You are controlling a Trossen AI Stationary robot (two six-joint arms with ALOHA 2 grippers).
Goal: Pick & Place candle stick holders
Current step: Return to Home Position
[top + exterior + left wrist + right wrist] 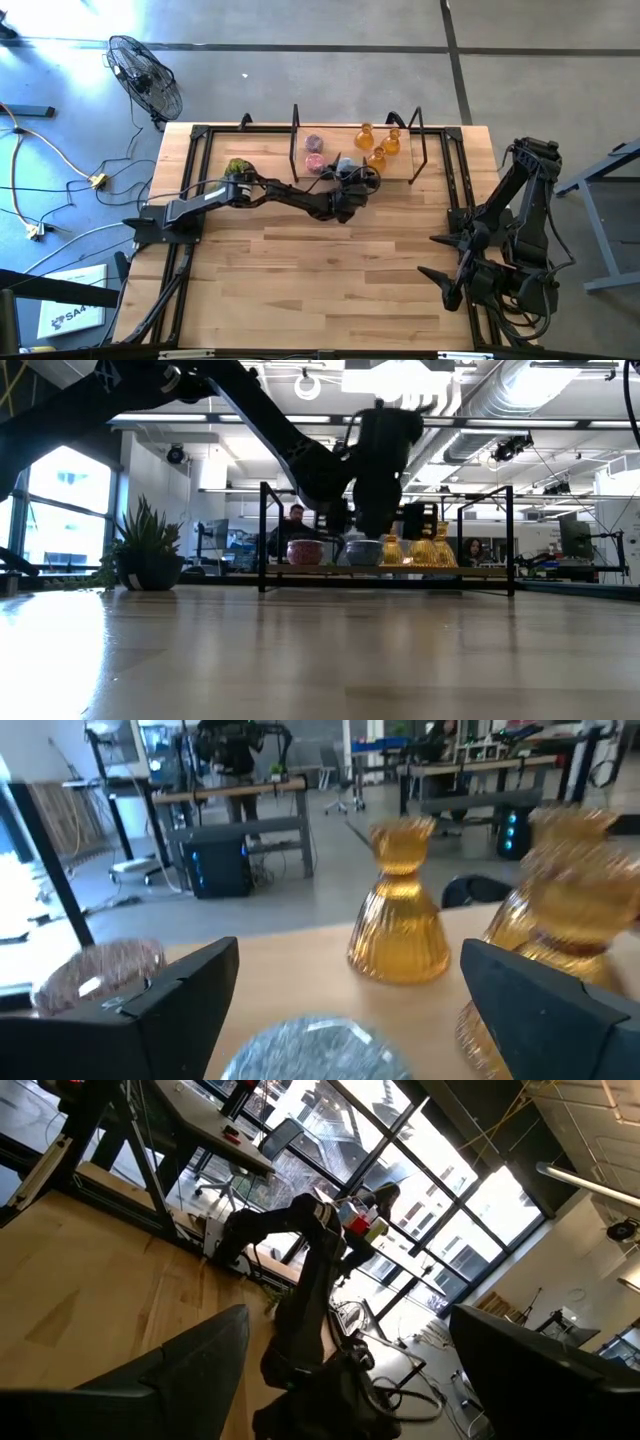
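Six glass candle stick holders stand in a cluster at the table's far middle: two pink [315, 152], one light blue [345, 165] and three amber [377, 145]. My left gripper [362, 181] is open just near of them. In the left wrist view its two fingers [170, 995] stand on either side of the light blue holder [300, 1045] without touching it. An amber holder [400, 910] stands beyond, two more amber ones [570, 890] to one side and a pink one [95, 970] to the other. My right gripper [345, 1370] is open and empty at the table's right edge.
A black metal frame [295, 140] stands around the holders, with uprights on both sides. A green leafy plant ball [237, 168] sits left of it, beside my left arm. Black rails [190, 200] run along the table's left and right sides. Bare wood lies toward the near edge.
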